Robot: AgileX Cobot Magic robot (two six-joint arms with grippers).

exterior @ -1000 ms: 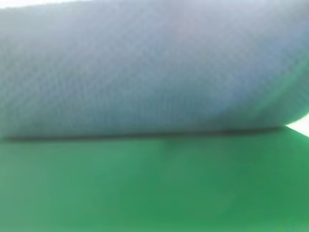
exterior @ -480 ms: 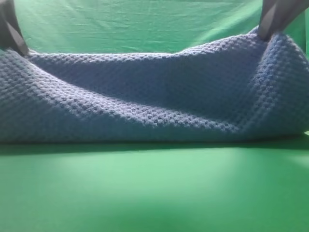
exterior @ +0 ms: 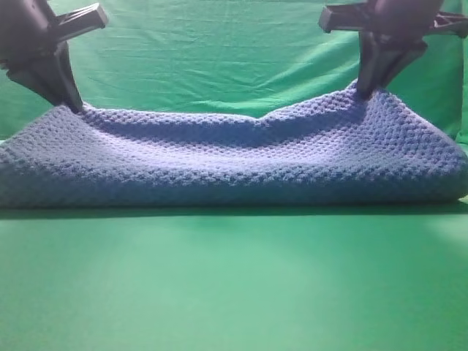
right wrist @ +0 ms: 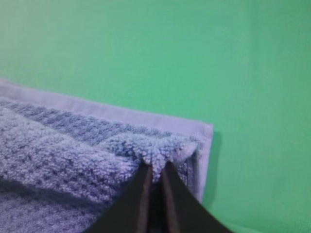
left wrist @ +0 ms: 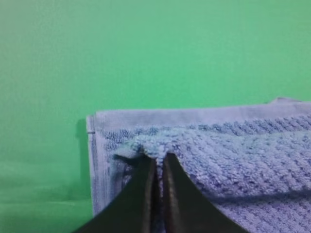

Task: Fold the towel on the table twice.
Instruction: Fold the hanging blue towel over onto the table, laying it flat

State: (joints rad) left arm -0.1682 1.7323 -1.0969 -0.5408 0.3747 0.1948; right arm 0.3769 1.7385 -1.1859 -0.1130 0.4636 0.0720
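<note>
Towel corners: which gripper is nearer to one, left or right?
Neither: both pinch the towel about equally near a corner. The left gripper is shut on the top layer just inside the far left corner, the right gripper just inside the far right corner.

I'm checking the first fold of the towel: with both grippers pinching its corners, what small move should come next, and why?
Probably lower both corners a little, then release. The left gripper and right gripper pinch the towel right above its far hem, so the lifted layer seems nearly aligned.

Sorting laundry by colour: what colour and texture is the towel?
Blue-grey, with a bumpy waffle weave and a smooth paler hem; the towel shows best in the exterior high view.
</note>
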